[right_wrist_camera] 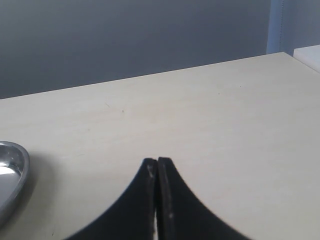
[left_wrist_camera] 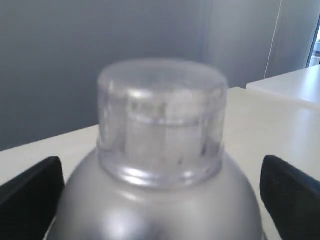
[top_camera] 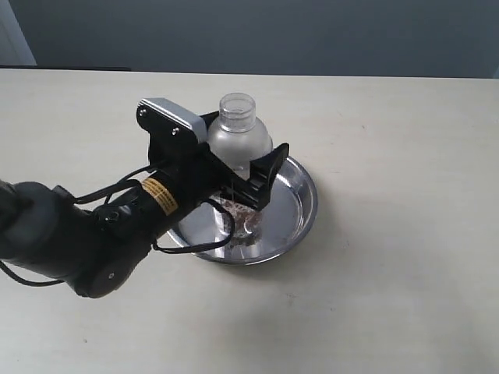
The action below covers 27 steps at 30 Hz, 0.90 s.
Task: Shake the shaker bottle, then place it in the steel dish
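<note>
The shaker bottle (top_camera: 238, 132) stands upright in the steel dish (top_camera: 300, 206), with brown and white grains at its bottom. My left gripper (top_camera: 238, 156) straddles its frosted shoulder, and its black fingers (top_camera: 269, 175) are spread wide on either side. In the left wrist view the clear cap and the dome of the shaker bottle (left_wrist_camera: 160, 150) fill the middle, and the fingertips (left_wrist_camera: 290, 195) sit at the frame edges, just off the dome. My right gripper (right_wrist_camera: 157, 162) is shut with nothing in it, well above the bare table. The steel dish's rim (right_wrist_camera: 10, 170) shows off to its side.
The pale wooden table (top_camera: 390, 296) stretches all round the dish. My left arm (top_camera: 78, 241) lies across the near left of it. A dark wall stands behind the table's far edge.
</note>
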Available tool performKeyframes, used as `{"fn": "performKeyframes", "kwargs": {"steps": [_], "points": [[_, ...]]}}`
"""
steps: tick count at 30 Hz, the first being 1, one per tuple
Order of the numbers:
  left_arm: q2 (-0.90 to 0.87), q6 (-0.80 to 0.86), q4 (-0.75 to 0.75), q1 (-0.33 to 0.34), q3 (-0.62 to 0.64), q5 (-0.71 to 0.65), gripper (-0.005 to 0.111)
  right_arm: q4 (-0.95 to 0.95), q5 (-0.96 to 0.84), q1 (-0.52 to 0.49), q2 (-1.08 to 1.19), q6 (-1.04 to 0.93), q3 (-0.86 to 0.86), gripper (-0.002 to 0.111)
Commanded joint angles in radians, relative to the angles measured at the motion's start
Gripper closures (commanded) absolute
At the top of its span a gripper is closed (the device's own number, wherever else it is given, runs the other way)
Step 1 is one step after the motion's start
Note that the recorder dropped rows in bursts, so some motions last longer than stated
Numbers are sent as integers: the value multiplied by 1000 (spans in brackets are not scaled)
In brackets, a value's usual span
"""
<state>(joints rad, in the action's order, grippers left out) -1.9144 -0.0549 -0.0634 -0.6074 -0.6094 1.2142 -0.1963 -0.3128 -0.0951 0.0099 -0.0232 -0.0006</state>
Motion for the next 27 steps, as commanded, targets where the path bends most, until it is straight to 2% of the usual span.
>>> {"fn": "performKeyframes", "kwargs": {"steps": [1,6,8,11,13,15,18,19,24,27], "points": [[75,40,-20,-1,4,7,2,1,8,-4,-5,-1,1,109],[199,166,-70,-1,29,-35,2,1,8,-4,-5,-1,1,109],[266,222,-109,-1,35,-91,2,1,8,-4,-5,-1,1,109],[388,307,-195,-1,35,-235,12,1,8,-4,-5,-1,1,109],[465,378,-235,-1,35,-323,29,1,8,-4,-5,-1,1,109],[536,419,-262,-1,35,-410,54,1,8,-4,-5,-1,1,109],[613,466,-296,-1,35,-500,99,1,8,-4,-5,-1,1,109],[639,497,-317,-1,35,-522,106,1,8,-4,-5,-1,1,109],[742,707,-645,-1,35,-590,106,1,8,-4,-5,-1,1,109],[774,719,-843,-1,35,-596,106,1,8,-4,-5,-1,1,109]]}}
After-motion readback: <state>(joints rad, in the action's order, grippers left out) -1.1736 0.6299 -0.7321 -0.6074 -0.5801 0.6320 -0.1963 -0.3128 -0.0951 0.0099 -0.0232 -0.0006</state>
